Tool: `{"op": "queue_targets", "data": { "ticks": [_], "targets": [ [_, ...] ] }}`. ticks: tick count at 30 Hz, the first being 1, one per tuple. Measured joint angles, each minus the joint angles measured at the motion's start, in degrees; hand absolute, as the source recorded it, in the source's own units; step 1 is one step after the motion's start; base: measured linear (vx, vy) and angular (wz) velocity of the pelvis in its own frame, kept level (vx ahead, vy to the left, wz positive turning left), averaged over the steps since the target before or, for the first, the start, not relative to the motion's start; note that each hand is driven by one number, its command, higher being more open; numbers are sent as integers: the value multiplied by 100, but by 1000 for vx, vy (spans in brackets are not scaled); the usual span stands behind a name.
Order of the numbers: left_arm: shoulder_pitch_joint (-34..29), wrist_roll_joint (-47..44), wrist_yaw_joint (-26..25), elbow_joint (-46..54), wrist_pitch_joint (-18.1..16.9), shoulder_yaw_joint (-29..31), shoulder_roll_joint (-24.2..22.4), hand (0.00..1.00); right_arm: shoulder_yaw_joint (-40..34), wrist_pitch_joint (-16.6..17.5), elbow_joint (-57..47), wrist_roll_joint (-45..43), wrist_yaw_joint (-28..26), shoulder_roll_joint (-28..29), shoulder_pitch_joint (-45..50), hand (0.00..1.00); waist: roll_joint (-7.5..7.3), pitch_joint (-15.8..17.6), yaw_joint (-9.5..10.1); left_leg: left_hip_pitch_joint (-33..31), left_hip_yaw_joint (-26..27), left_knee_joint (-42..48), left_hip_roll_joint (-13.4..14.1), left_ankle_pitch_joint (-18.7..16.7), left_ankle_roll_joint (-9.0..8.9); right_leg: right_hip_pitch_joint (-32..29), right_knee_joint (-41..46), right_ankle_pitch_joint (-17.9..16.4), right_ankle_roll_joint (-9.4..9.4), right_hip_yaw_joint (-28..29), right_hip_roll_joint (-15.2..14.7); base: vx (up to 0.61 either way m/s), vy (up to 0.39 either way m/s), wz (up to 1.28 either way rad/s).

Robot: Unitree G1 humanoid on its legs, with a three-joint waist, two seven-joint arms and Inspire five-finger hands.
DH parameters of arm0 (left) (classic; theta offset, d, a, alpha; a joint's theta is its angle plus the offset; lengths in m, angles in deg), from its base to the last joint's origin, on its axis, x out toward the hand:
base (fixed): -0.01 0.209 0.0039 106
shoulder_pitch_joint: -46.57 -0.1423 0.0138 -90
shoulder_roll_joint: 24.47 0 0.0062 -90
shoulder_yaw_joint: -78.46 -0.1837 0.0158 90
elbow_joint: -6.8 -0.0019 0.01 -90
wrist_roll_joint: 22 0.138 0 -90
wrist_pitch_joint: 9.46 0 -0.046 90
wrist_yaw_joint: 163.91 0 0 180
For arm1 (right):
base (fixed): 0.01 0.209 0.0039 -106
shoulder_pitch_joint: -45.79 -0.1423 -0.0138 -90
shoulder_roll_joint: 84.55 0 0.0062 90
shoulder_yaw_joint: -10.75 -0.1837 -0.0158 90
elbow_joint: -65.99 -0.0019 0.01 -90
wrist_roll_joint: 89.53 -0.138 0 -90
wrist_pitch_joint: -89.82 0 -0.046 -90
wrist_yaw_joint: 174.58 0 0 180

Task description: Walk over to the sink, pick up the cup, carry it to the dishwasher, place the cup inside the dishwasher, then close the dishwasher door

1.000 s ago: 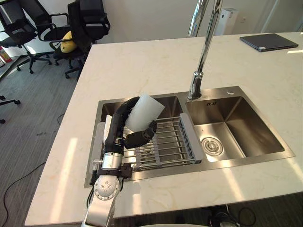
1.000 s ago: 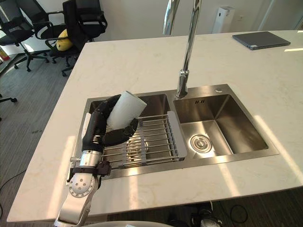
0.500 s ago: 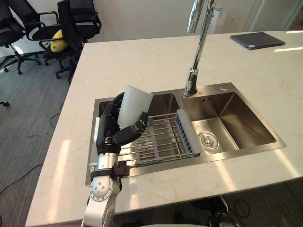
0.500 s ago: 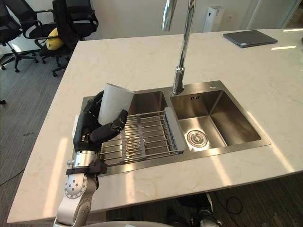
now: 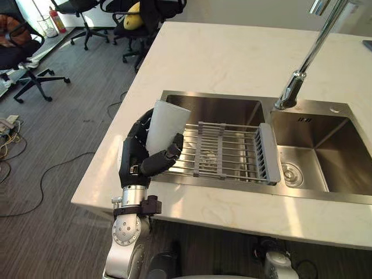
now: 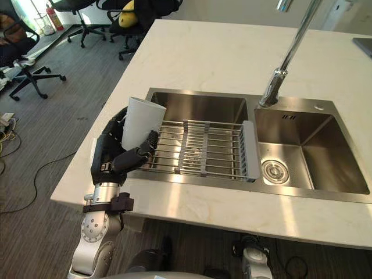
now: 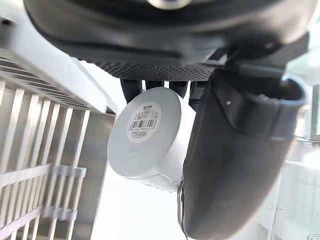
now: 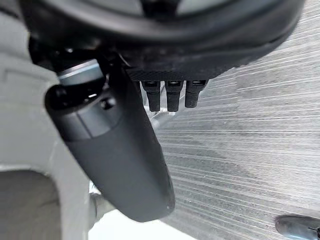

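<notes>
Over the carpet (image 8: 240, 125), the right hand (image 8: 120, 150) hangs with fingers relaxed and nothing in it. At the left end of the sink (image 5: 215, 110) you have the white cup (image 5: 165, 125) mouth up in the left hand (image 5: 136, 163), fingers and thumb curled round its lower half, just left of the rack (image 5: 232, 154) that spans the left basin. Beyond it you see the faucet (image 5: 299, 81) rising between the two basins, the pale counter (image 5: 232, 52) behind, and office chairs (image 5: 35, 70) on the floor at far left.
</notes>
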Motion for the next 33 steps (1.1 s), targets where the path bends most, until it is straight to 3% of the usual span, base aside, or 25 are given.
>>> {"op": "queue_targets", "data": {
  "ticks": [1,2,4,5,7,10,11,15,19,22,27,29,33],
  "targets": [
    [15,-10,5,2,-2,-57,-1,30,20,8,-1,-14,5,3,2,90,15,8,-6,-45,-44,70,26,25,-42,4,26,13,-21,-43,39,-207,-88,46],
    [76,-78,23,4,-5,-156,11,30,39,21,-3,-37,19,14,-13,90,6,20,-9,-103,-188,28,26,148,-207,-36,28,71,-136,-195,18,-248,-62,56],
    [188,-104,72,8,-13,-379,79,30,38,27,8,-58,55,26,20,90,-36,56,-62,-290,-143,591,57,-149,-125,-181,32,141,-210,-481,-43,-252,-55,65],
    [237,-108,149,5,-14,-478,91,30,40,25,19,-81,89,26,62,90,-50,60,-147,-285,54,1065,139,-432,-42,-211,21,196,-205,-630,-129,-198,-11,77],
    [339,-130,234,-52,-19,-614,97,30,57,23,24,-81,117,29,133,90,-44,56,-283,-47,358,1360,373,-761,-87,-216,-35,286,-171,-910,-275,-182,67,87],
    [571,-234,261,-346,-44,-865,0,30,37,24,17,-83,132,7,282,90,76,-65,-386,730,575,552,641,-1042,-344,-341,-93,400,16,-1272,-466,-139,220,76],
    [693,-246,265,-498,-48,-908,-35,30,-9,21,72,-82,136,-9,271,90,213,-162,-396,985,546,-233,578,-983,-460,-400,-152,463,112,-1371,-504,-40,218,39],
    [770,-266,208,-835,-14,-874,217,30,12,-9,105,-82,78,313,344,90,-41,-245,-389,1039,351,-436,27,-772,-253,-179,-423,732,324,-1465,-917,-7,216,42],
    [772,-266,212,-828,-17,-882,219,30,11,-5,105,-81,18,391,314,90,-144,-320,-373,972,165,-323,-173,-772,-220,-61,-403,734,324,-1438,-1074,-6,133,41],
    [769,-263,213,-826,-17,-891,224,30,12,2,104,-83,-1,395,250,90,-164,-332,-384,839,-3,-246,-198,-752,-139,-152,-281,623,188,-878,-1003,-59,42,33],
    [578,-262,229,-820,-20,-846,206,30,126,-2,112,-95,-23,380,343,90,-161,-361,-375,734,-346,-265,-238,-671,-117,-157,-94,239,432,-670,-880,-97,-57,33],
    [480,-264,231,-807,-19,-856,193,30,204,-2,111,-98,-26,345,360,90,-168,-370,-379,658,-582,-258,-259,-601,-142,-151,-14,115,405,-642,-791,-17,-116,64],
    [283,-317,206,-797,-19,-774,151,30,349,1,79,-124,-17,342,368,90,-178,-380,-308,334,-1142,44,-360,-546,-213,-70,299,-9,226,-1201,-762,31,-93,99]
  ]
}}
